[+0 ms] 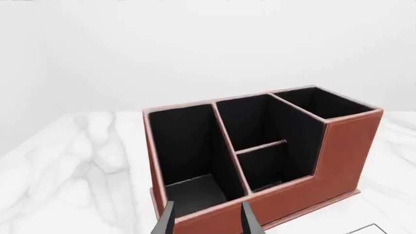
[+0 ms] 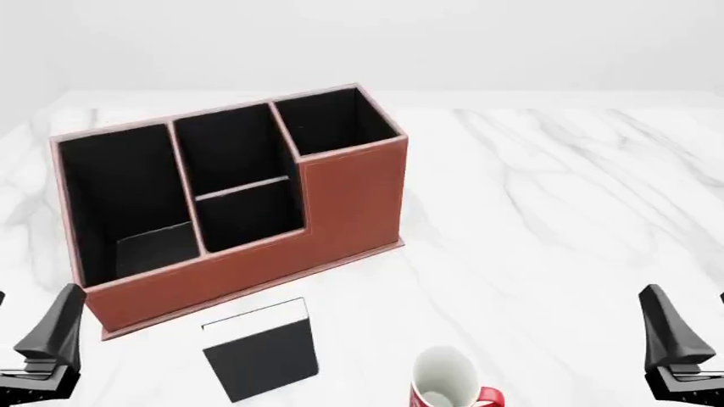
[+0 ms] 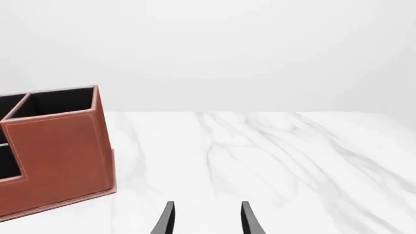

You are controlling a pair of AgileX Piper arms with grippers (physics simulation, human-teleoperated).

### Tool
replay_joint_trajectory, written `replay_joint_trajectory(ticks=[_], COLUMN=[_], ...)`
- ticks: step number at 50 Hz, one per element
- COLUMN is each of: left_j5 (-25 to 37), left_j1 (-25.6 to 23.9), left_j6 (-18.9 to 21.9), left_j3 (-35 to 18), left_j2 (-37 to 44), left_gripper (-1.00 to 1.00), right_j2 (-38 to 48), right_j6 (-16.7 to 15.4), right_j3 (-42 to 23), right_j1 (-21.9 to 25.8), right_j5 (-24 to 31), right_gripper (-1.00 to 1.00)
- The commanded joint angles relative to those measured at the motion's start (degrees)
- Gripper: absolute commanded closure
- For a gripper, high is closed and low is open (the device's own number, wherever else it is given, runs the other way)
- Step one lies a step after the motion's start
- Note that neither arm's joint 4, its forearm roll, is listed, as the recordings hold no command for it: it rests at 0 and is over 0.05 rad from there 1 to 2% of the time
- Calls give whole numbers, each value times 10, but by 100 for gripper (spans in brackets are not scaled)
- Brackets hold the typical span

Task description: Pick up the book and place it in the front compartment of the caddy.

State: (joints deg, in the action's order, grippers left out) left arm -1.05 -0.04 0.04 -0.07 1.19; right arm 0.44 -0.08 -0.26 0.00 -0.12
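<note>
Book (image 2: 260, 349) stands upright on the desk (image 2: 543, 212), at 6 o'clock of the caddy (image 2: 232, 199); mug (image 2: 447, 380) at the book's 3 o'clock, apparently apart. Left claw (image 1: 206, 219) and right claw (image 3: 205, 219) both gape, holding nothing.

You've got a white marble table (image 2: 543, 203) with grey veining carrying everything here. The caddy (image 2: 339, 199) sits on it, angled, and that's your landmark. Just in front of the caddy's low wall the book (image 2: 263, 352) stands upright on the marble, white page edge facing up, not touching the caddy. Beyond the book, away from the caddy and toward your near edge, the red-and-white mug (image 2: 447, 380) stands upright, close beside the book.
</note>
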Motion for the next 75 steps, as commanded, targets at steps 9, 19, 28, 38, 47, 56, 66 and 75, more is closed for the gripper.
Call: replay_joint_trajectory(ticks=[9, 19, 28, 38, 47, 56, 66, 75], left_j5=[8, 30, 83, 168, 236, 289, 315, 358], left_j1=[0, -59, -110, -142, -192, -215, -208, -230], left_j6=[5, 76, 129, 172, 220, 270, 394, 435], left_j3=[-5, -99, -204, -272, -319, -351, -343, -354], left_j2=[-11, 70, 181, 224, 265, 305, 340, 363], left_gripper=[-100, -100, -100, -100, -100, -100, -100, -100], right_j2=[2, 3, 2, 2, 3, 4, 4, 4], right_j6=[1, 1, 1, 1, 1, 1, 1, 1], right_j3=[0, 1, 1, 0, 0, 0, 0, 0], right_j1=[0, 0, 0, 0, 0, 0, 0, 0], right_j5=[-2, -3, -2, -2, -3, -4, -4, -4], right_gripper=[-100, -100, -100, -100, -100, -100, -100, -100])
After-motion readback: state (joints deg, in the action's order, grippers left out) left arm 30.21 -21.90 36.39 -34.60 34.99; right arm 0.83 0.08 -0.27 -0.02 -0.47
